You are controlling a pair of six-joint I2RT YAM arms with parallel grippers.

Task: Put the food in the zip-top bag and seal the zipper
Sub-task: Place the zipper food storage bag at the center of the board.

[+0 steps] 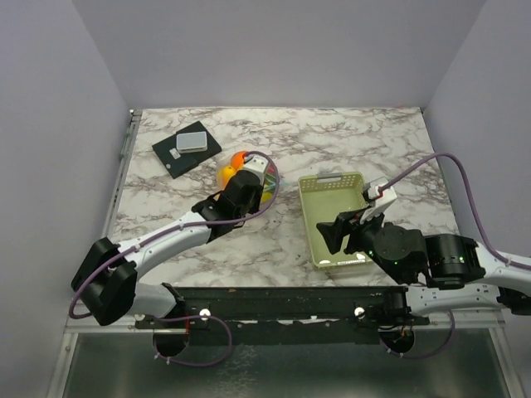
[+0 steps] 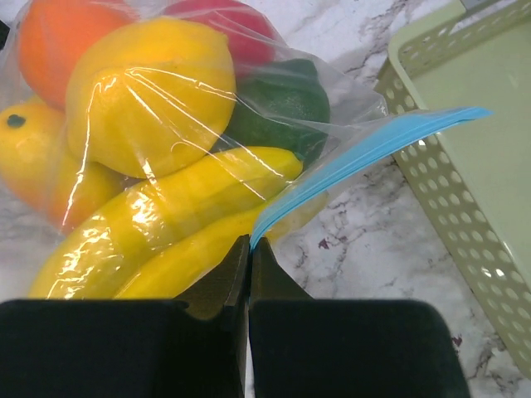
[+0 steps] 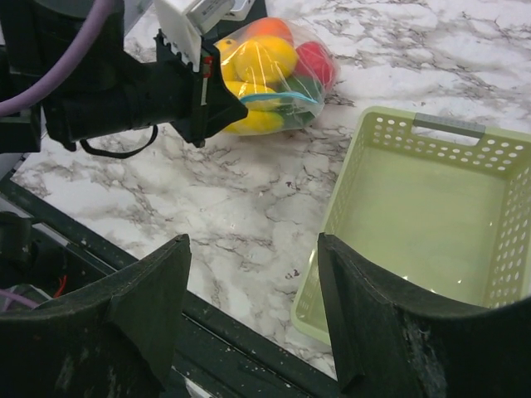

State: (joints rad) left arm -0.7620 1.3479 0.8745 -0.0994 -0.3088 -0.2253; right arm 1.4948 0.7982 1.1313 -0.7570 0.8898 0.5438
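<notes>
Top external view, L to R: far-left a flat black pad (image 1: 186,152) w/ a small grey block (image 1: 192,141) on it, not in play. Next, the L gripper (image 1: 267,184) reaches over the zip-top bag (image 1: 235,168), which lies on the marble table (image 1: 348,137) just left of the pale green mesh basket (image 1: 332,179). Left wrist view shows the jaws pressed together, pinching the near end of the zipper (image 2: 373,145), a thin light-blue strip running up and right toward the basket. Food looks all bagged: orange ball (image 2: 54,41), lemon (image 2: 149,95), red apple (image 2: 220,18), a dark green piece (image 2: 282,104), and two bananas (image 2: 174,211) lying low. All hard-looking and glossy, rounded except the long curved bananas. Bag film is clear, thin and crinkled, w/ glare streaks, so prob slippery and floppy. Basket is rigid perforated plastic, nothing visible inside. Far right, the R gripper (image 3: 253,307) hangs by the basket's near edge, fingers spread, holding nothing. Step, by my read: loading done, sealing under way. Can't tell how much of the strip is closed. Next move prob calls for opening the L jaws and letting go of the strip.
</notes>
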